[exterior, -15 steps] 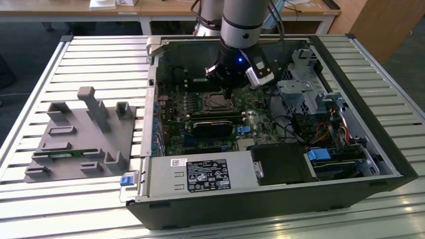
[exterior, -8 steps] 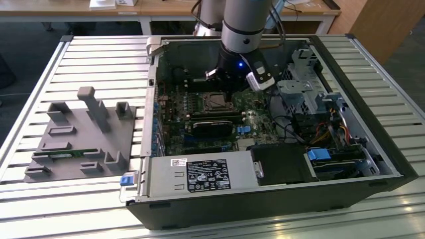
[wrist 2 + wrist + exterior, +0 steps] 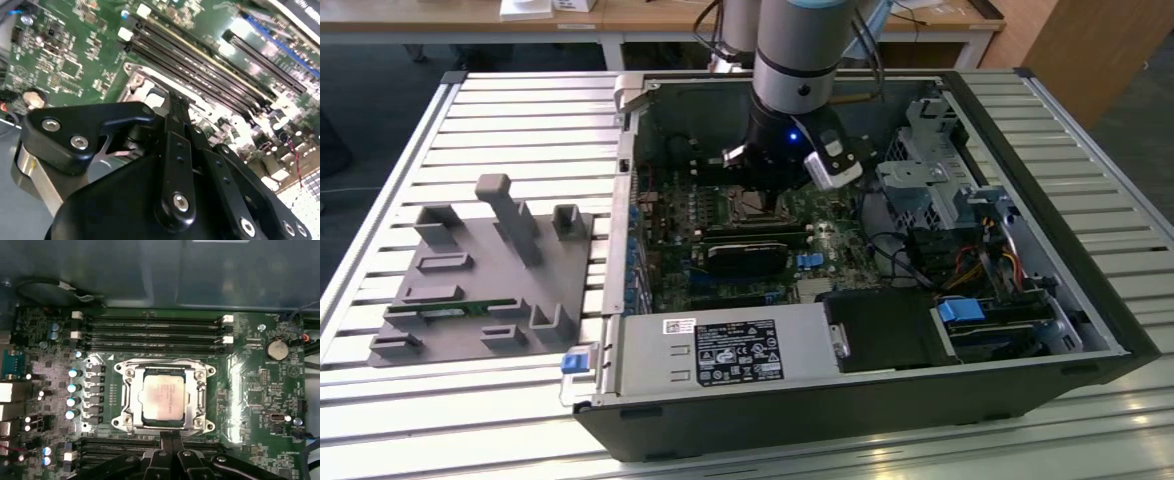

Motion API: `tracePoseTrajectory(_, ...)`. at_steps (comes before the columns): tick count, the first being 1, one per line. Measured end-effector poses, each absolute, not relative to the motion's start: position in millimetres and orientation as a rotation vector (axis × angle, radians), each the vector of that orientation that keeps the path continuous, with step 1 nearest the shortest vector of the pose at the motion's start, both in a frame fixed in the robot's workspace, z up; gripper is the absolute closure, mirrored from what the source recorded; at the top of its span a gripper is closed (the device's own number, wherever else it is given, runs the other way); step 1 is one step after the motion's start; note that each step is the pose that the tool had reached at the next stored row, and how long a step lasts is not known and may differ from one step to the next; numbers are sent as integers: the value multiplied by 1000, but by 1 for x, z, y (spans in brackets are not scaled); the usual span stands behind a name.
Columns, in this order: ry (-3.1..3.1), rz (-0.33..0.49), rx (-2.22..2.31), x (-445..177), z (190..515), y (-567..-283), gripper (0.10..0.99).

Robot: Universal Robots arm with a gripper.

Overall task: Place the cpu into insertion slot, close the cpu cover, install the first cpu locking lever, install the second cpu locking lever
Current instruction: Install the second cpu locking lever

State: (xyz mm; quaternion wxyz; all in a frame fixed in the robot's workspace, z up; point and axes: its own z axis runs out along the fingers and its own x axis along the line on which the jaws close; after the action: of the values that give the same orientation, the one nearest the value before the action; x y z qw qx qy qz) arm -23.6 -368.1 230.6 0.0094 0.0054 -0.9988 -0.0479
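In the insertion slot (image 3: 165, 400) the cpu (image 3: 163, 397) lies flat, face up; jaws shut, empty.

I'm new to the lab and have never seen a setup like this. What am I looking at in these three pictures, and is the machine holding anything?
The exterior view shows a robot arm reaching down into an opened computer case that lies on a slatted table. A grey holder block sits on the table at the exterior view's left. The other two pictures come from cameras riding on the arm's wrist, looking at the green circuit board. In the first wrist view the cpu lies in the insertion slot, with the cpu cover framing it. The black claw hovers at the slot's edge; it grips nothing.
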Motion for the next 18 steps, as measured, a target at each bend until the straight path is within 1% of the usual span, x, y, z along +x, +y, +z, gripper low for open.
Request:
tracePoseTrajectory(8,-3119,-150,22,-42,228,-373,980)
tracePoseTrajectory(18,-3117,-158,29,-45,214,-375,980)
